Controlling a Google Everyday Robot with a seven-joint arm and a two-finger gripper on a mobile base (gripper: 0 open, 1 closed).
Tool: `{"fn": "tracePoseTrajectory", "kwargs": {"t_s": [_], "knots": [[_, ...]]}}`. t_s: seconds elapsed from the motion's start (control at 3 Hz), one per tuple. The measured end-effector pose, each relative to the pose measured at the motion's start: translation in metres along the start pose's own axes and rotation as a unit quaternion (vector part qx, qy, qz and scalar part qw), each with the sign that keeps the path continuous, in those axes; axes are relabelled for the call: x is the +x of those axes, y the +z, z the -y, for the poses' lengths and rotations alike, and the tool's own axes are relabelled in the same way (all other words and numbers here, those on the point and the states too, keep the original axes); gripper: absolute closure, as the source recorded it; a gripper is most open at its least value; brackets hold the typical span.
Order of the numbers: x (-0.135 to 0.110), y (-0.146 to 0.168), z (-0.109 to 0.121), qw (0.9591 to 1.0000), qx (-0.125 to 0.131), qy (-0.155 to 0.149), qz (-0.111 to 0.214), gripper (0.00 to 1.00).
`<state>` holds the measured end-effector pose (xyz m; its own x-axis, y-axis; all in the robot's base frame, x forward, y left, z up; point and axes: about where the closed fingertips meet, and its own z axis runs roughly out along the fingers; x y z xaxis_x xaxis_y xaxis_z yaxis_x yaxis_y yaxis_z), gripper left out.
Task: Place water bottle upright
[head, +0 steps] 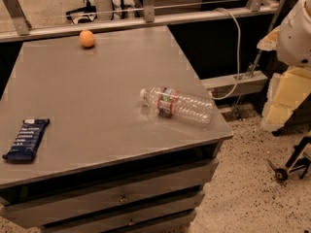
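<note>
Scene: a grey table [97, 81] is viewed from above and in front, with drawers [112, 198] set beneath its top.
Water bottle: the water bottle [187, 107] is laid on its side on the table top, near the right front corner. The white cap is pointed left and the base right, toward the table's edge. The clear ribbed body is crossed by a red, white and blue-green label band next to the neck.
Gripper: the gripper is partly shown at the right edge of the view, and it is open.
Arm: a white rounded part of the arm [297, 30] is seen at the upper right edge, well apart from the bottle and off the table.
Orange: an orange [87, 38] is placed near the far edge, well apart from the bottle.
Snack bar: a dark blue wrapped snack bar [26, 139] is laid flat near the left front edge.
Floor: a speckled floor [252, 188] is seen to the right of the table.
</note>
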<state>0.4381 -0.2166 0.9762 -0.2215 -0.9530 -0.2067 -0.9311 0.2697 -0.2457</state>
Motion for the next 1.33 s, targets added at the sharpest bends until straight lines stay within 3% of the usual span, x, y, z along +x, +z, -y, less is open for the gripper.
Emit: {"fn": "tracePoseTrajectory", "kwargs": {"t_s": [0.33,0.67,1.0,1.33], "knots": [[0.0,0.0,0.0,1.0,0.0,0.0,0.0,0.0],[-0.029,0.02,0.007,0.9999,-0.004,-0.007,0.01,0.0],[-0.076,0.058,0.018,0.9997,-0.014,-0.011,0.014,0.0],[-0.107,0.094,0.025,0.9996,-0.023,-0.007,0.012,0.0]]}}
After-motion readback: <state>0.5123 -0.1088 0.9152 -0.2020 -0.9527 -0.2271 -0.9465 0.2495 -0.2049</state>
